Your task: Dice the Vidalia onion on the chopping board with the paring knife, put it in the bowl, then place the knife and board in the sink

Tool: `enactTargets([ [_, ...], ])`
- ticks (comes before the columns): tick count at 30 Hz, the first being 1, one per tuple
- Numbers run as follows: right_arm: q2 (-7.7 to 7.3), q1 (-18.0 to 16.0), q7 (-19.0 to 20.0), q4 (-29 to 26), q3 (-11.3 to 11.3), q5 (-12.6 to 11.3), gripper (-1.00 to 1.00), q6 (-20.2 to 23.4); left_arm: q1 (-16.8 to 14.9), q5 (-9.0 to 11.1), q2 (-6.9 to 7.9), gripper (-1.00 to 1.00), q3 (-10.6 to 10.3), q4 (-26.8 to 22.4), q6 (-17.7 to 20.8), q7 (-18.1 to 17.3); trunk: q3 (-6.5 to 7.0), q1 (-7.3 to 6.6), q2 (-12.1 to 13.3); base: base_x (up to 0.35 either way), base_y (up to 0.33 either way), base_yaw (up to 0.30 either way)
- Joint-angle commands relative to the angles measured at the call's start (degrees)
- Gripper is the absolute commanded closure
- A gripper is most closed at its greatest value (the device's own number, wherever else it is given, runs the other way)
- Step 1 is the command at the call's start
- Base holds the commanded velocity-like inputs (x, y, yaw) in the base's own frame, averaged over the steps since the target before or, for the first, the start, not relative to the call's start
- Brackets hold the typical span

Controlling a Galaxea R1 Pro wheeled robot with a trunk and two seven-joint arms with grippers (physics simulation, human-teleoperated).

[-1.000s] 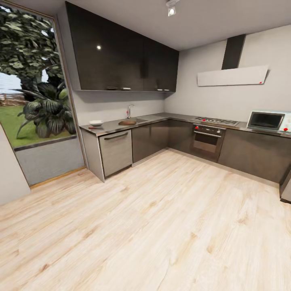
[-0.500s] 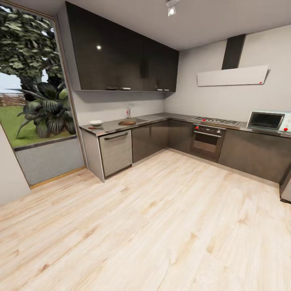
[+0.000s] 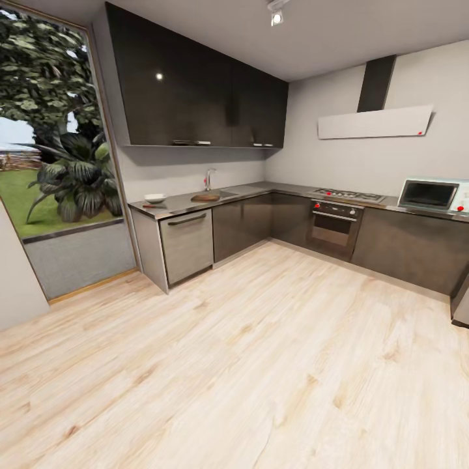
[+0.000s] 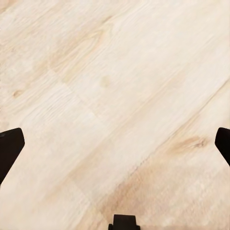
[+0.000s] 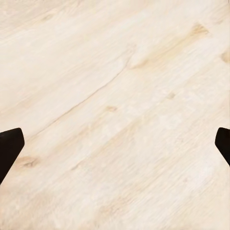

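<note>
Lying brown on countertop (image 3: 176, 204): chopping board (image 3: 206, 197).

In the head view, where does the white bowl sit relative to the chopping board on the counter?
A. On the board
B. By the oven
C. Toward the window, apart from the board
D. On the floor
C: the bowl sits on the counter toward the window, apart from the chopping board by the sink.

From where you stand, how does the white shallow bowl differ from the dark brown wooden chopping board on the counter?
The white shallow bowl is pale and raised; the dark brown wooden chopping board is dark and lies flat. The bowl sits nearer the window end of the dark grey glossy countertop; the board lies beside the grey metal sink. Both rest on that countertop, far across the floor.
</note>
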Motion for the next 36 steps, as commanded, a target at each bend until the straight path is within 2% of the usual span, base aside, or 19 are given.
enactTargets([
  [1,0.02,0.0,0.0,0.0,-0.1,0.4,-1.00,-0.2,0.0,0.1,-0.02,-1.00,0.0,-0.2,-0.2,0.0,-0.04,0.00,0.0,0.000,0.000,0.000],
  [6,0.06,0.0,-0.1,0.0,-0.2,0.4,-1.00,-0.2,0.0,0.1,-0.06,-1.00,0.0,-0.2,-2.1,0.0,-0.04,0.00,0.0,0.000,0.000,0.000],
  [10,0.03,0.0,0.0,0.2,-0.2,0.3,-1.00,-0.3,0.0,0.2,-0.09,-1.00,-0.1,0.8,-5.6,0.0,-0.04,0.00,0.0,0.000,0.000,-0.007],
  [13,0.02,0.0,0.0,0.3,-0.2,0.3,-1.00,-0.3,0.0,0.2,-0.67,-1.00,-0.1,1.7,-6.9,0.0,-0.01,0.00,0.0,0.015,0.000,-0.078],
  [17,0.05,0.0,-0.1,0.5,-0.2,0.3,-1.00,-0.7,0.0,0.2,-1.34,-1.00,-0.1,2.1,-7.4,0.0,0.09,0.00,0.0,0.125,-0.060,-0.115],
  [36,0.16,0.0,-0.1,0.7,-0.1,0.3,-1.00,-1.4,0.0,0.1,-1.48,-1.00,-0.1,2.9,-7.5,0.0,0.15,0.00,0.0,0.235,-0.210,-0.011],
])
